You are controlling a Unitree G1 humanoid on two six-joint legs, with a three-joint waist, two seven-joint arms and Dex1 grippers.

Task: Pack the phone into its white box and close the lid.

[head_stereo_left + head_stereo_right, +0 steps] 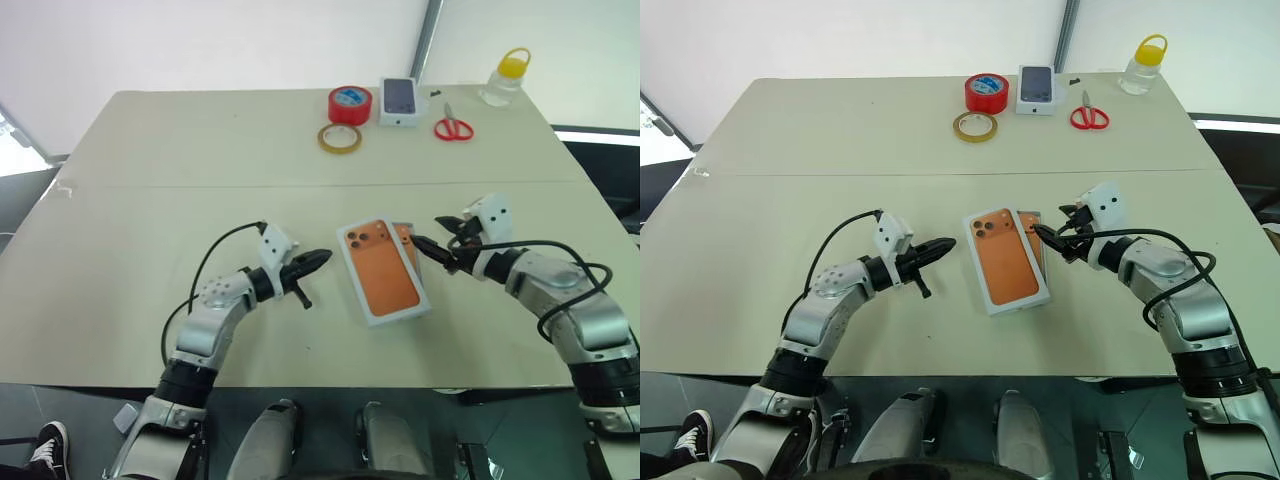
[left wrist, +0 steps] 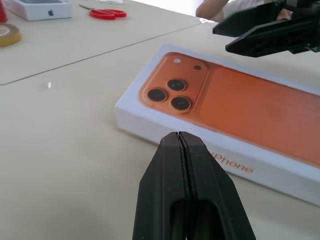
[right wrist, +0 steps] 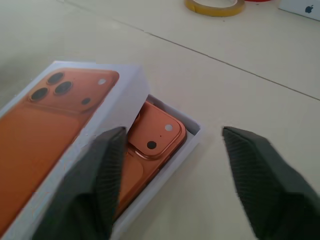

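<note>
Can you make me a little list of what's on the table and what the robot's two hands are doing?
phone: orange, lying in the white box, partly covered
lid: white, orange phone picture on top, sitting askew over the box, not closed
left tool: shut, beside the lid, apart from it
right tool: open, at the box's uncovered edge, holding nothing
far side of table: red tape roll, yellowish tape ring, small box with a dark phone picture, red scissors, bottle with yellow cap
</note>
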